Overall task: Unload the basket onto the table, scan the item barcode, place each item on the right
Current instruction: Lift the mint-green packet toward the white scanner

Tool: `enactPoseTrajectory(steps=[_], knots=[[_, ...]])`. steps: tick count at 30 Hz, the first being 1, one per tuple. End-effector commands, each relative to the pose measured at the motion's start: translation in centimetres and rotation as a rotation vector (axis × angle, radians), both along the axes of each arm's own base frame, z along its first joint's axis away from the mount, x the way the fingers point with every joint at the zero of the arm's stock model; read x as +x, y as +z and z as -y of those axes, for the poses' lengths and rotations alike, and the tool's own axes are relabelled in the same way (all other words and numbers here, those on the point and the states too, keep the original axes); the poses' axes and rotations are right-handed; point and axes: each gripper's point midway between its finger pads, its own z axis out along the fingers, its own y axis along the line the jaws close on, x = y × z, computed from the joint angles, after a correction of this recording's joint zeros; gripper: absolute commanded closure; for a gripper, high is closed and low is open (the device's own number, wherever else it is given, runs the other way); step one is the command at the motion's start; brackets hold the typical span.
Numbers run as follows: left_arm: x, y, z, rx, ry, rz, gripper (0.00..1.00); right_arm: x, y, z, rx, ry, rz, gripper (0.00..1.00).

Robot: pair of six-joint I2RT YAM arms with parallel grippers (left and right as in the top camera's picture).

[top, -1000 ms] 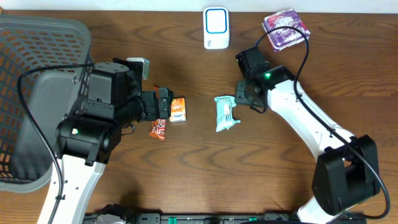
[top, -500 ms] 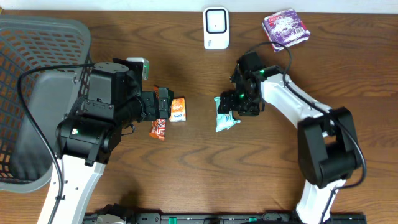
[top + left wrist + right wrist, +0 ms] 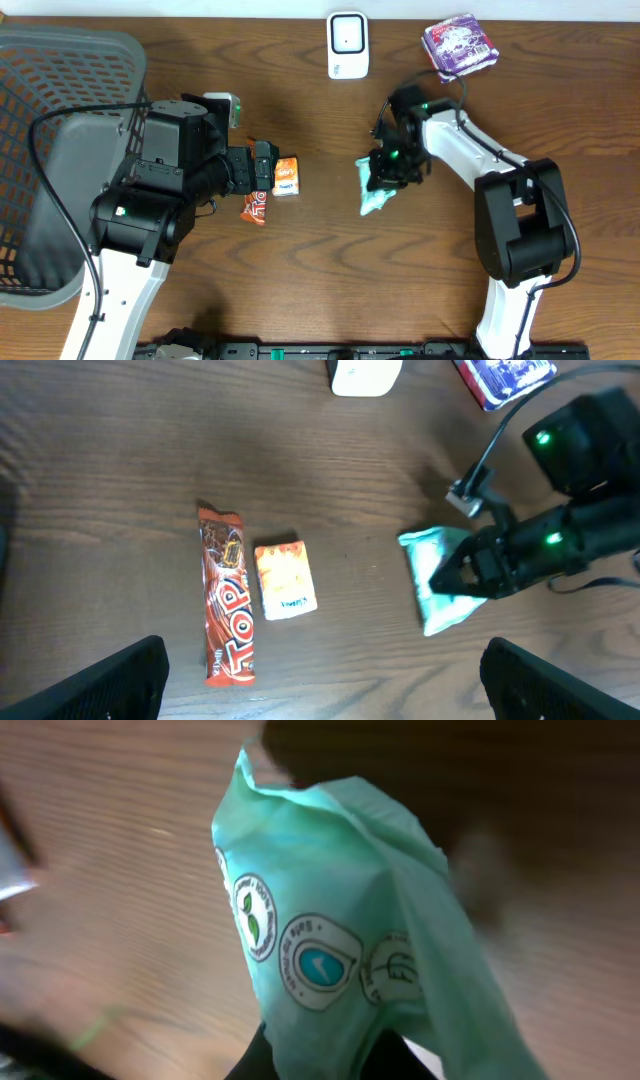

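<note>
My right gripper (image 3: pixel 384 175) is shut on a green plastic packet (image 3: pixel 375 198) at the middle of the table; in the left wrist view the packet (image 3: pixel 436 612) hangs from the black jaws. In the right wrist view the crumpled packet (image 3: pixel 340 950) fills the frame, pinched at the bottom in my right gripper (image 3: pixel 322 1058); round printed logos show, no barcode. The white scanner (image 3: pixel 347 44) stands at the table's far edge, apart from the packet. My left gripper (image 3: pixel 320 680) is open above a red bar (image 3: pixel 225 600) and an orange packet (image 3: pixel 286 580), holding nothing.
A grey mesh basket (image 3: pixel 60 100) takes up the left side. A purple packet (image 3: pixel 459 45) lies at the back right, beside the scanner. The red bar (image 3: pixel 254 208) and orange packet (image 3: pixel 286 176) lie just off the left gripper (image 3: pixel 262 168).
My right gripper came down over the green packet and shut on it. The packet has shifted slightly right and now hangs crumpled. The left arm has not moved.
</note>
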Motion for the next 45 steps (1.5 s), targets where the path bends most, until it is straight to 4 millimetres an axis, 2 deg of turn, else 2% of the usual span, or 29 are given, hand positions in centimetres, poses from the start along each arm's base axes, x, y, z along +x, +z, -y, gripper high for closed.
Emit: enactPoseTrajectory(steps=[1, 4, 6, 9, 12, 17, 21, 24, 27, 28, 29, 32, 35, 40, 43, 45], knots=[[0.2, 0.7, -0.2, -0.003, 0.017, 0.015, 0.01, 3.8, 3.5, 3.7, -0.300, -0.043, 0.170, 0.99], [0.2, 0.7, -0.2, -0.003, 0.017, 0.015, 0.01, 5.0, 6.2, 7.7, -0.632, -0.159, 0.277, 0.99], [0.2, 0.7, -0.2, -0.003, 0.017, 0.015, 0.01, 5.1, 7.2, 8.9, -0.768, -0.191, 0.341, 0.99], [0.2, 0.7, -0.2, -0.003, 0.017, 0.016, 0.01, 5.1, 7.4, 9.8, -0.905, -0.242, 0.413, 0.99], [0.2, 0.7, -0.2, -0.003, 0.017, 0.016, 0.01, 4.9, 6.5, 10.6, -1.007, -0.283, 0.487, 0.98], [0.2, 0.7, -0.2, -0.003, 0.017, 0.015, 0.01, 3.6, 3.6, 9.4, -0.994, -0.222, 0.468, 0.91], [0.2, 0.7, -0.2, -0.003, 0.017, 0.015, 0.01, 2.7, 2.7, 7.3, -0.932, -0.174, 0.445, 0.82], [0.2, 0.7, -0.2, -0.003, 0.017, 0.015, 0.01, 2.3, 1.8, 4.8, -0.844, -0.109, 0.428, 0.67], [0.2, 0.7, -0.2, -0.003, 0.017, 0.015, 0.01, 2.2, 1.0, 1.9, -0.742, -0.049, 0.426, 0.32], [0.2, 0.7, -0.2, -0.003, 0.017, 0.015, 0.01, 2.1, 0.8, 0.9, -0.703, -0.029, 0.424, 0.25], [0.2, 0.7, -0.2, -0.003, 0.017, 0.015, 0.01, 1.9, 0.5, -0.2, -0.661, -0.004, 0.421, 0.22], [0.2, 0.7, -0.2, -0.003, 0.017, 0.015, 0.01, 1.7, 0.7, -1.9, -0.596, 0.017, 0.410, 0.24], [0.2, 0.7, -0.2, -0.003, 0.017, 0.016, 0.01, 2.4, 2.3, -2.1, -0.588, 0.005, 0.411, 0.24], [0.2, 0.7, -0.2, -0.003, 0.017, 0.016, 0.01, 4.2, 6.0, -0.1, -0.605, 0.046, 0.396, 0.23], [0.2, 0.7, -0.2, -0.003, 0.017, 0.015, 0.01, 4.5, 6.3, 1.5, -0.617, 0.124, 0.368, 0.28], [0.2, 0.7, -0.2, -0.003, 0.017, 0.015, 0.01, 4.5, 5.8, 2.9, -0.649, 0.158, 0.352, 0.39]])
